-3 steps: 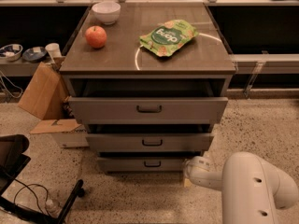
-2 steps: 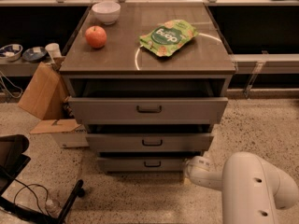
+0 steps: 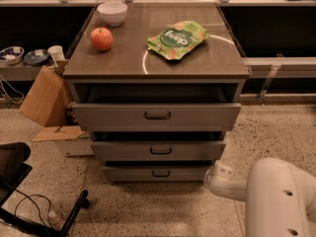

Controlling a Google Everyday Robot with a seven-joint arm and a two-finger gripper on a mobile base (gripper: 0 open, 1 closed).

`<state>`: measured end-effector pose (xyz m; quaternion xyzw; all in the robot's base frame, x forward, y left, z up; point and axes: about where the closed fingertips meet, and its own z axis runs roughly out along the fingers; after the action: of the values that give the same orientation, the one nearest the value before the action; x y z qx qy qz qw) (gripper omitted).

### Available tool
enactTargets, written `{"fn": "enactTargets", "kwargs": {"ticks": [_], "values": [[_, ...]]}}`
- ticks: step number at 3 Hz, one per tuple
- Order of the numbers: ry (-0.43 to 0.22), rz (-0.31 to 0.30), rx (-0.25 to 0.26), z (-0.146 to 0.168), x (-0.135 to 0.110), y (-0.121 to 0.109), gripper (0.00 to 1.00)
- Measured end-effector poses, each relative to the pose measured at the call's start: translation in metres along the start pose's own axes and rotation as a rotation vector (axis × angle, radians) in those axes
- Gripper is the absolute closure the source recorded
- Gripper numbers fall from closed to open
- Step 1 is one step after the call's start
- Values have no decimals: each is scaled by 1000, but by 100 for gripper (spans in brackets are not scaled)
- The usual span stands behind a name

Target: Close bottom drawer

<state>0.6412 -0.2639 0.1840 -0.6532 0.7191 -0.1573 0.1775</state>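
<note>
Retreat step, I'd judge: bottom drawer (image 3: 158, 173), lowest under the bench (image 3: 197, 65) front edge, sits a bit out, gripper (image 3: 216, 174) low by front-right corner, beside drawer's right end, nothing visibly held, open/closed can't tell; next gripper draws away to the right.

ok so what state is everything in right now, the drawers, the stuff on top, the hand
bottom drawer, slightly open, not closed yet
middle drawer, partly open
top drawer, open
apple, whole, sitting upright
bowl, upright
green snack bag, lying flat
hand, low, beside the bottom drawer's right end
</note>
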Motion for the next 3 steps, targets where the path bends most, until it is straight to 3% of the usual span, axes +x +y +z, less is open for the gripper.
{"fn": "enactTargets", "kwargs": {"ticks": [1, 2, 3], "values": [[80, -71, -68, -74, 52, 0, 83], [157, -92, -158, -159, 93, 19, 100], [193, -121, -237, -238, 123, 49, 100]]}}
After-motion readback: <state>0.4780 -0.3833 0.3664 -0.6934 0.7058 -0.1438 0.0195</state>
